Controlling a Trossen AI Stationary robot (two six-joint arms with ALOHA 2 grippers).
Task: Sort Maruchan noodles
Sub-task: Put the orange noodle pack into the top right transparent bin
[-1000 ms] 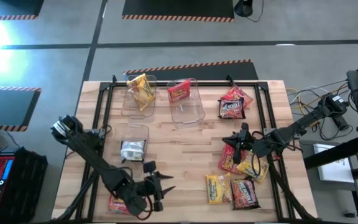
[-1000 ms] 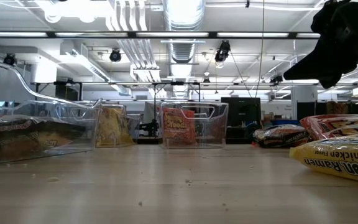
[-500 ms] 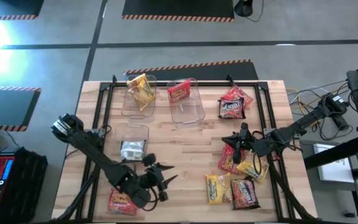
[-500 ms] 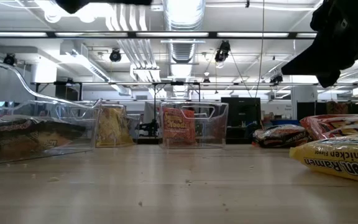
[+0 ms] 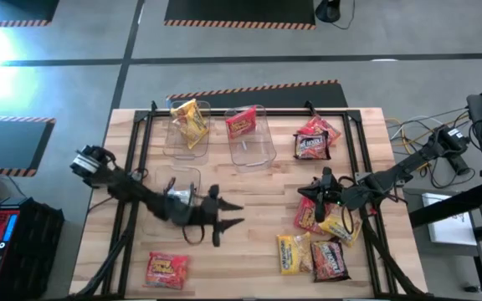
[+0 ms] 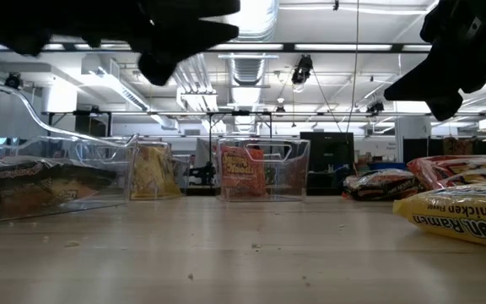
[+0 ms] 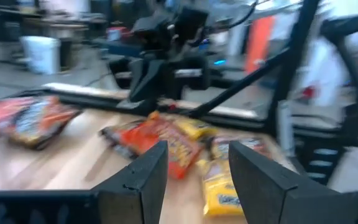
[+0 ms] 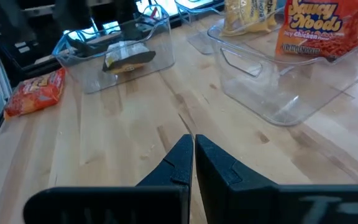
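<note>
The left claw [image 5: 228, 214] is hanging above the middle of the worktop [image 5: 249, 180] with its fingers apart and nothing between them. A clear bin [image 5: 178, 191] holding a dark packet [image 5: 178, 201] is sitting just behind it, and a red-orange packet [image 5: 166, 269] is lying in front of it near the worktop's edge. The right claw [image 5: 309, 194] is hovering with its fingers pressed together, gripping nothing, just above a red packet [image 5: 310, 214] in a loose cluster of noodle packets [image 5: 320, 255]. Ahead of it, two more clear bins are holding a yellow packet [image 5: 190, 121] and a Saucy Noods packet [image 5: 242, 122].
</note>
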